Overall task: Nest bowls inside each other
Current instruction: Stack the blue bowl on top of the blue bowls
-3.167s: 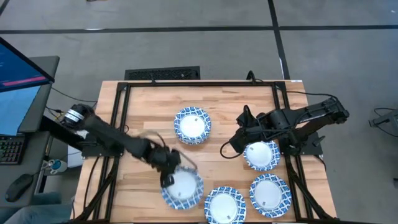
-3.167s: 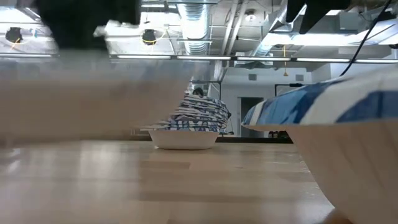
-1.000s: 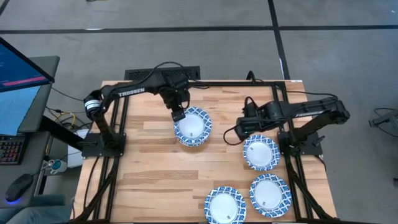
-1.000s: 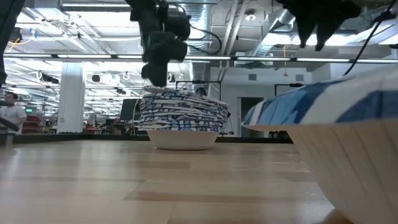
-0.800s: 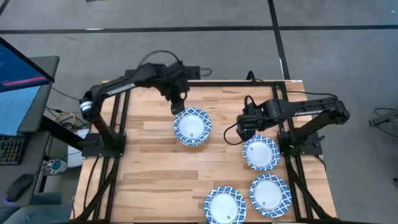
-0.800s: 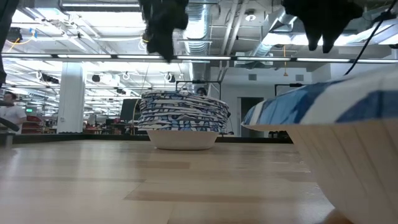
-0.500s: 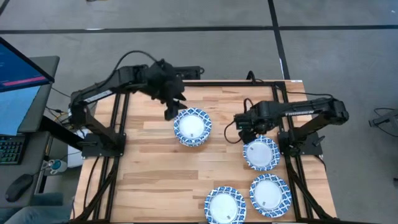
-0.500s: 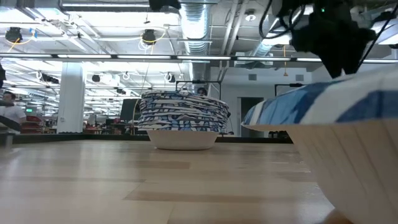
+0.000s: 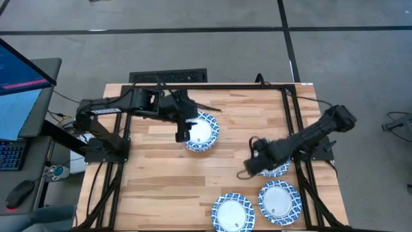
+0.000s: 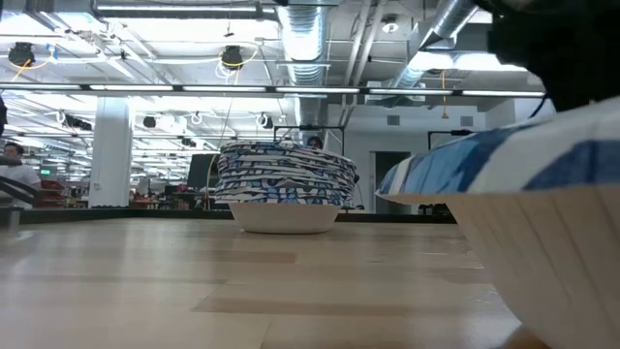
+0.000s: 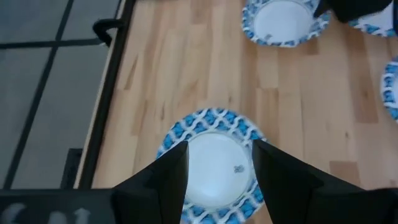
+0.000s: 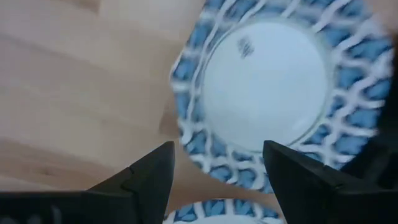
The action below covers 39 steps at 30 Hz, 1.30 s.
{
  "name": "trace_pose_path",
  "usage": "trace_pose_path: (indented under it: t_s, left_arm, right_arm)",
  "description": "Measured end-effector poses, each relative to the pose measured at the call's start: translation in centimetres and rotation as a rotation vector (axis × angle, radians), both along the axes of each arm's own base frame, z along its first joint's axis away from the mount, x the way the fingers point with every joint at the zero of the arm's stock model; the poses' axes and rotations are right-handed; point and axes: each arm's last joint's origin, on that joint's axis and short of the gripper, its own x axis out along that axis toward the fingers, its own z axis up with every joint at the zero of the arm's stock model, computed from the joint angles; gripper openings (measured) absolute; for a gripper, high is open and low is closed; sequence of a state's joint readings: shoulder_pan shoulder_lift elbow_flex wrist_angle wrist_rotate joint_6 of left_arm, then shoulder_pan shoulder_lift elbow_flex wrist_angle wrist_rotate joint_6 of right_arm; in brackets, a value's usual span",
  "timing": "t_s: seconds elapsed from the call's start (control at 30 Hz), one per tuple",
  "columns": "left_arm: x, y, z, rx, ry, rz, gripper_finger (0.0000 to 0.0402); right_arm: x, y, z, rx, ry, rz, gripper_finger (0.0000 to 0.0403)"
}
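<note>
A stack of nested blue-rimmed bowls (image 9: 203, 132) (image 10: 284, 187) stands on its base at the middle of the wooden table. My left gripper (image 9: 182, 133) (image 11: 219, 146) hangs open above the stack's left rim and holds nothing. A single bowl (image 9: 279, 169) (image 12: 273, 93) sits at the right. My right gripper (image 9: 260, 161) (image 12: 219, 149) points down over that bowl's left rim, open, with nothing between its fingers. Two more single bowls (image 9: 232, 211) (image 9: 280, 201) rest near the front edge.
A black frame rail (image 9: 123, 122) runs along the table's left side and another (image 9: 297, 109) along the right. Bare wood (image 9: 161, 187) lies at the front left. In the low view one bowl (image 10: 542, 204) fills the near right.
My left gripper has risen off the stack, out of the low view, and its arm has swung back toward the table's far edge, rolling the wrist. My right gripper has dropped and moved toward the near edge, over the left rim of the single bowl. The bowl from the front left has moved onto the stack.
</note>
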<state>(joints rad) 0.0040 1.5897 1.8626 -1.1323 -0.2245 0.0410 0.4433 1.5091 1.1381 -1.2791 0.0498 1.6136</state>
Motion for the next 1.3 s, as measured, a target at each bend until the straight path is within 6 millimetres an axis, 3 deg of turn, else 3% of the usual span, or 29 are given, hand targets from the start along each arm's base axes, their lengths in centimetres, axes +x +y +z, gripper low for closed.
trace_pose_path:
  t_s: [0.2,0.4,0.67,0.87,1.0,1.17,1.3]
  left_arm:
    - [0.8,-0.9,-0.3,-0.004,-0.016,-0.023,0.0170]
    - [0.7,-1.0,-0.4,-0.031,-0.019,0.013,0.0170]
    - [0.7,-1.3,-0.4,-0.045,-0.023,0.024,0.0170]
    - [0.7,-1.2,-0.4,-0.058,-0.019,0.040,0.0170]
    - [0.6,-1.3,-0.4,-0.062,-0.018,0.043,0.0170]
    - [0.7,-1.3,-0.4,-0.063,-0.023,0.043,0.0169]
    - [0.7,-1.3,-0.4,-0.068,-0.023,0.048,0.0169]
  right_arm:
    - [1.5,3.8,-4.5,-0.001,0.103,0.077,0.0268]
    - [2.2,5.7,-6.8,-0.037,0.168,0.121,0.0268]
    - [2.6,6.0,-10.2,-0.081,0.256,0.142,0.0266]
    - [2.7,5.8,-10.9,-0.102,0.280,0.133,0.0249]
    - [2.0,5.1,-10.6,-0.186,0.318,0.121,0.0194]
    - [1.9,4.2,-10.1,-0.217,0.388,0.137,0.0079]
    - [3.0,4.1,-9.2,-0.191,0.355,0.187,0.0012]
